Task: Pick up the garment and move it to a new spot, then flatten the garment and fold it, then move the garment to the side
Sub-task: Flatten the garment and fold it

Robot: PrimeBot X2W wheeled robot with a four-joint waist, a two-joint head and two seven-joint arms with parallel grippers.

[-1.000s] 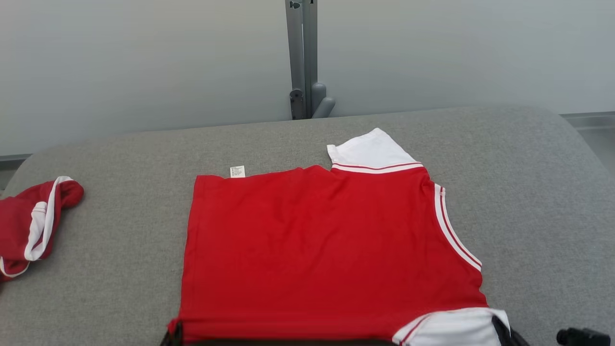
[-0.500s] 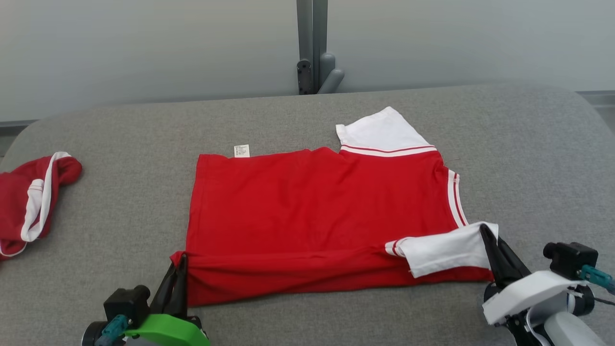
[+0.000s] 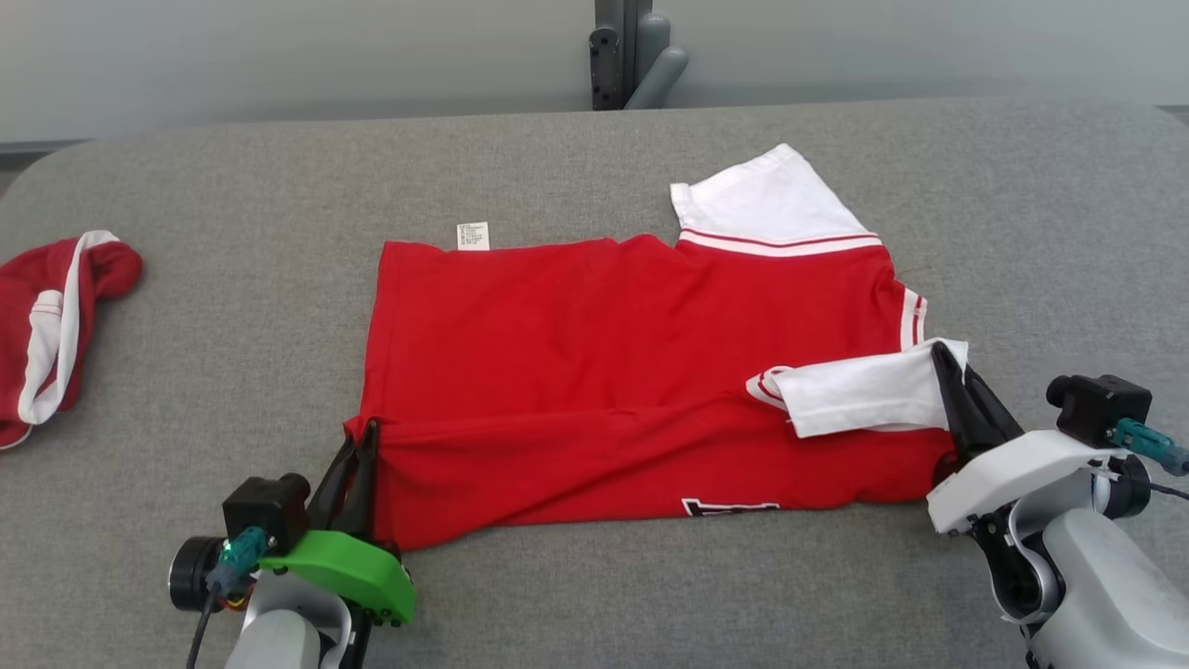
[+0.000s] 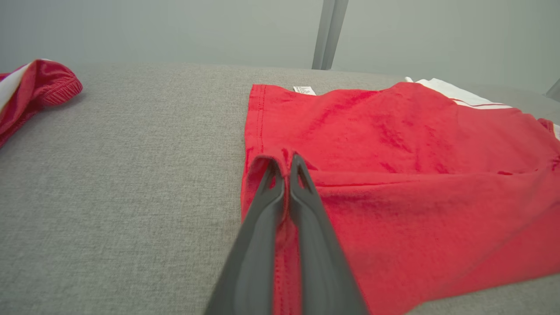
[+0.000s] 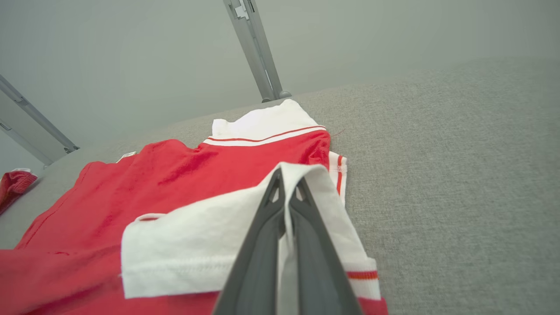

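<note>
Red knit jersey with white sleeves (image 3: 604,353) lies at the middle of a grey felt-covered table (image 3: 232,279), its near edge lifted and doubled back over the body. At the lower left of the head view, the left gripper (image 3: 369,432) reaches up from a green wrist housing (image 3: 339,571). Its two dark fingers are pressed together on the jersey's near-left hem corner, red cloth pinched between the tips. At the lower right, the right gripper (image 3: 943,358) slants up and leftward from a white wrist housing (image 3: 1008,474). It is clamped on the edge of the near white sleeve (image 3: 859,395), which lies turned over the red cloth. The far white sleeve (image 3: 771,200) lies flat toward the table's back edge, and a small white care label (image 3: 473,236) pokes out at the far hem. A black-and-white print (image 3: 729,507) peeks out along the fold's near edge. A bunched red-and-white garment (image 3: 51,325) sits well apart at the table's left edge. A grey metal post (image 3: 624,46) stands behind the table against a pale wall.
</note>
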